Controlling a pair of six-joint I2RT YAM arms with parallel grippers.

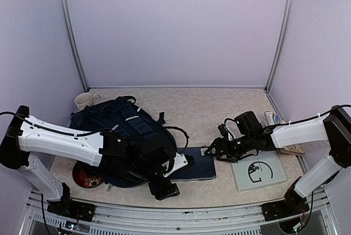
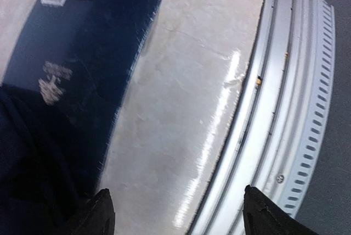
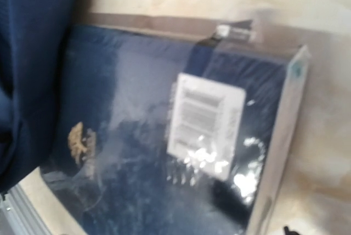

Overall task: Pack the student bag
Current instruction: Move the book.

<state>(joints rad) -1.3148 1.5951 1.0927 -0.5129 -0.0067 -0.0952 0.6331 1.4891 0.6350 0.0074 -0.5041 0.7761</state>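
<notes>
Slumping soft and shapeless, the student bag (image 1: 118, 128) looks light and is probably best taken at its mouth rim. From above it lies at ten o'clock of the spread left gripper (image 1: 166, 189) and at nine o'clock of the spread right gripper (image 1: 211, 151). In the left wrist view, bag fabric sits at seven o'clock and the fingers (image 2: 101, 216) are empty. In the right wrist view, the bag is at nine o'clock, overlapping a navy book (image 3: 137, 152).

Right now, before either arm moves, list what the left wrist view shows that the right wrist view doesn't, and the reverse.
Left wrist only: the left gripper, jaws wide apart.
Right wrist only: the pale side edge of the navy book, and the bars on its white label.
Both: the book in clear wrap, its label, its gold emblem, bare table, the metal rail along the near edge of the table, and the student bag covering one end of the book.
</notes>
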